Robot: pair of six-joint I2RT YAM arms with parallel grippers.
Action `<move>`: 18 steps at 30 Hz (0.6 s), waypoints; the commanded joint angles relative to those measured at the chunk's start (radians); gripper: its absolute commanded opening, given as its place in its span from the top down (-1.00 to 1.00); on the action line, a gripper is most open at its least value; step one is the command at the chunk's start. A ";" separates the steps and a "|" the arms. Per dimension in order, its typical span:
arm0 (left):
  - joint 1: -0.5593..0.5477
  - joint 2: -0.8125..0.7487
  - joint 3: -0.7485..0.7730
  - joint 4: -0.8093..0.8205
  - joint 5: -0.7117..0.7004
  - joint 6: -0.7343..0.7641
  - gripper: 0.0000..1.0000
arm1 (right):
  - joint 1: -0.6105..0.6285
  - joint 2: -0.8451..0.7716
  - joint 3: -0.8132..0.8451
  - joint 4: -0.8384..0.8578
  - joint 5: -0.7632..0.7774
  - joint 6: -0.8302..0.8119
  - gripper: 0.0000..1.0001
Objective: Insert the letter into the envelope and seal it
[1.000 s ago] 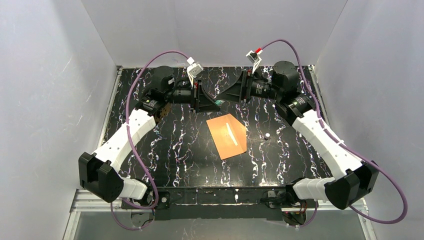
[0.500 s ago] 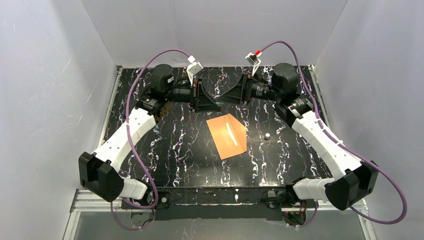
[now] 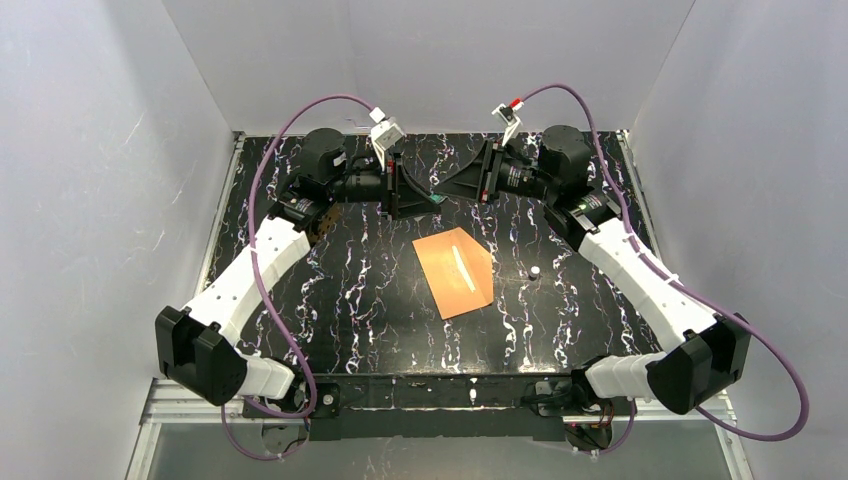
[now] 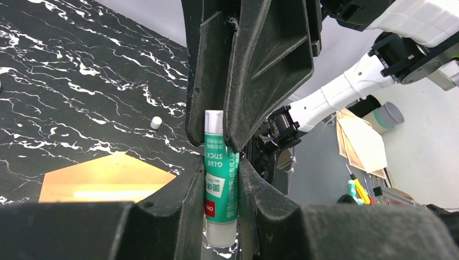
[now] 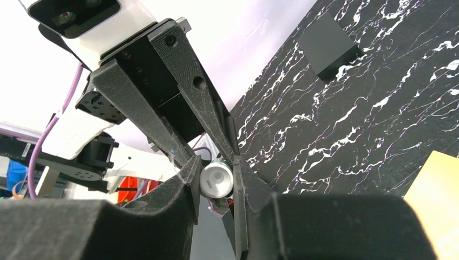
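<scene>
The orange-brown envelope (image 3: 455, 272) lies flat at the table's middle with a pale streak across it. It also shows in the left wrist view (image 4: 103, 176). The letter is not in view. My left gripper (image 3: 425, 200) and right gripper (image 3: 452, 191) meet tip to tip above the back of the table, beyond the envelope. Both are shut on one green glue stick (image 4: 221, 179). In the left wrist view my left gripper (image 4: 221, 168) holds its lower body and the right fingers (image 4: 270, 70) clamp its upper end. In the right wrist view my right gripper (image 5: 215, 172) pinches its white end (image 5: 216, 180).
A small white cap (image 3: 535, 271) lies on the black marble table (image 3: 330, 290) just right of the envelope; it also shows in the left wrist view (image 4: 156, 123). A black block (image 5: 327, 46) sits at the far table edge. White walls enclose three sides.
The right gripper has closed on the glue stick; both grippers have barely moved. The envelope and cap have not moved.
</scene>
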 commanded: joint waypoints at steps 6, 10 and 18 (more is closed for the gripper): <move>0.076 -0.004 -0.014 0.052 0.064 -0.163 0.10 | -0.005 -0.030 0.048 0.001 0.135 0.026 0.72; 0.121 0.027 -0.022 0.084 0.185 -0.233 -0.03 | -0.022 -0.016 0.054 0.015 0.095 0.042 0.67; 0.121 0.090 -0.013 0.124 0.226 -0.327 -0.11 | -0.022 0.015 0.044 0.075 0.022 0.086 0.59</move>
